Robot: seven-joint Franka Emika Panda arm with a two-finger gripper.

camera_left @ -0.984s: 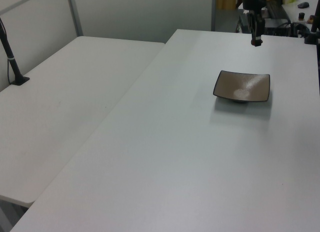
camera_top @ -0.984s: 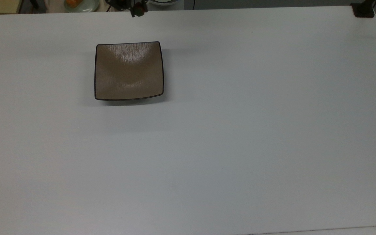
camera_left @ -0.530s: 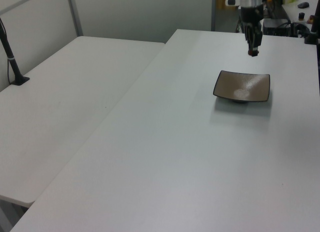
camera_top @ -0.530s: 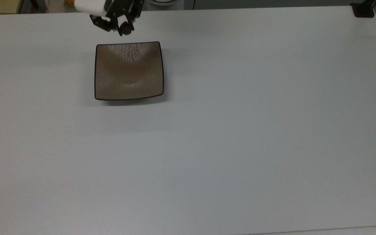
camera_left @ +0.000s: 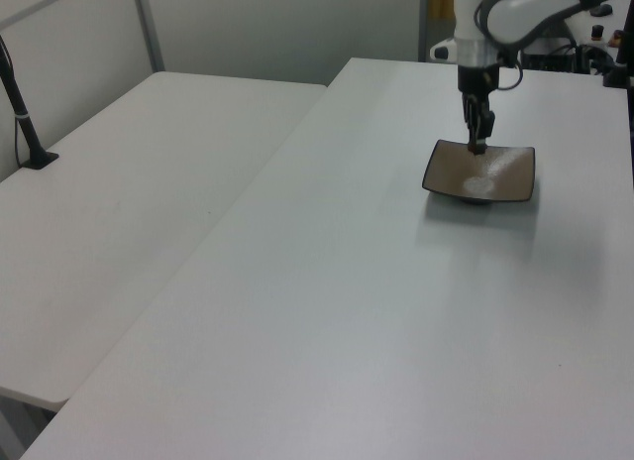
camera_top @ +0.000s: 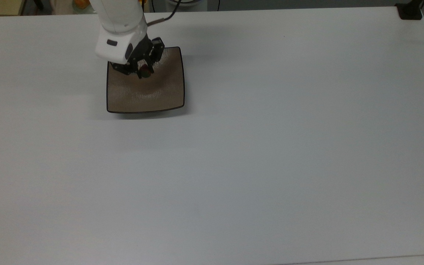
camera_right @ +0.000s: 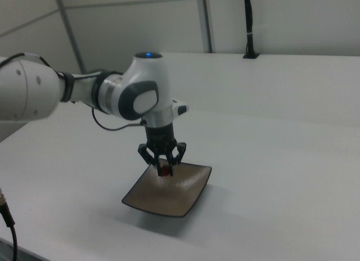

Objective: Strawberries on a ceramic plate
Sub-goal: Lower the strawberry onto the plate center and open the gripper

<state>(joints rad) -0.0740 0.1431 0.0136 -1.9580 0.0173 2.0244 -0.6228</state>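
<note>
White table [camera_top: 271,147] bears ceramic plate [camera_top: 160,99] under strawberry-holding pincer [camera_top: 144,72].

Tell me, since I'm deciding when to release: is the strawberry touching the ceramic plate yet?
Not yet. In the right view the strawberry, held in the gripper, sits low over the ceramic plate, and there is still a gap between them.

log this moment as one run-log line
phase: placing | tool: shut on strawberry, over ceramic plate | strawberry: not yet released | plate: on white table
</note>
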